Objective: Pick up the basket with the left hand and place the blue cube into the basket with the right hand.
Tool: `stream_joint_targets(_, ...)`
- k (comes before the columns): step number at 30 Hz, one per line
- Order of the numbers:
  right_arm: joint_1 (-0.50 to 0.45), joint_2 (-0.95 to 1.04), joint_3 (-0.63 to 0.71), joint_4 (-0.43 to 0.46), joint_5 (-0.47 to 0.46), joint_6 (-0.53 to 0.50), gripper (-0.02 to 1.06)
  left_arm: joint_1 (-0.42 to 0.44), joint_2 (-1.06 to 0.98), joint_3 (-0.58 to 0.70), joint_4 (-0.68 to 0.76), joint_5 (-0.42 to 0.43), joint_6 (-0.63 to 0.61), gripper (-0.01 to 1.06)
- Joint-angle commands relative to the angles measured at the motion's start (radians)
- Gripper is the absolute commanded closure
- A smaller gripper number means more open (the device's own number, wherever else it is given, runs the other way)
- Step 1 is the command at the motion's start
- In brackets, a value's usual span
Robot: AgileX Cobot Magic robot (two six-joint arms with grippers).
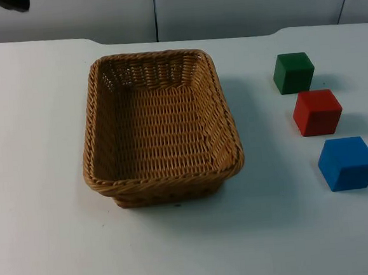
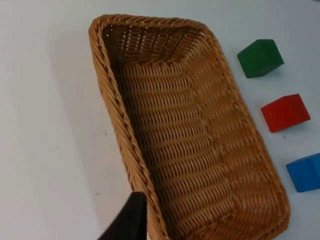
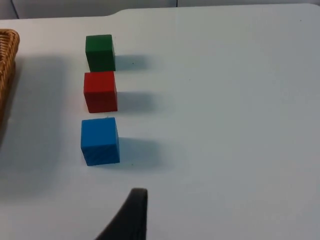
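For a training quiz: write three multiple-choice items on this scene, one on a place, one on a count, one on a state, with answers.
1. Where is the blue cube in the top view?
A. Inside the basket
B. Right of the basket, nearest the camera in the row
C. Left of the basket

2. How many cubes lie on the table?
A. Two
B. Three
C. Four

3. The basket is:
A. Empty, standing on the table
B. Lifted
C. Holding a cube

Answers: B, it sits below the red cube and green cube; B, three colours show; A, bare weave inside.
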Motion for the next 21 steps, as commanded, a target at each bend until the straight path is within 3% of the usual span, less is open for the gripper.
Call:
stream_joint_targets(1, -0.002, -0.004, 0.005, -0.006, -0.002, 0.001, 0.00, -0.023, 0.050, -0.027, -0.019, -0.017, 0.018, 0.00)
stream_joint_targets(15, -0.002, -0.004, 0.031, -0.006, -0.044, 0.003, 0.00, -0.167, 0.373, -0.243, 0.008, -0.059, 0.007, 0.00)
stream_joint_targets(21, -0.002, -0.004, 0.031, -0.006, -0.044, 0.003, 0.00, -0.225, 0.513, -0.365, 0.080, -0.072, -0.061, 0.00)
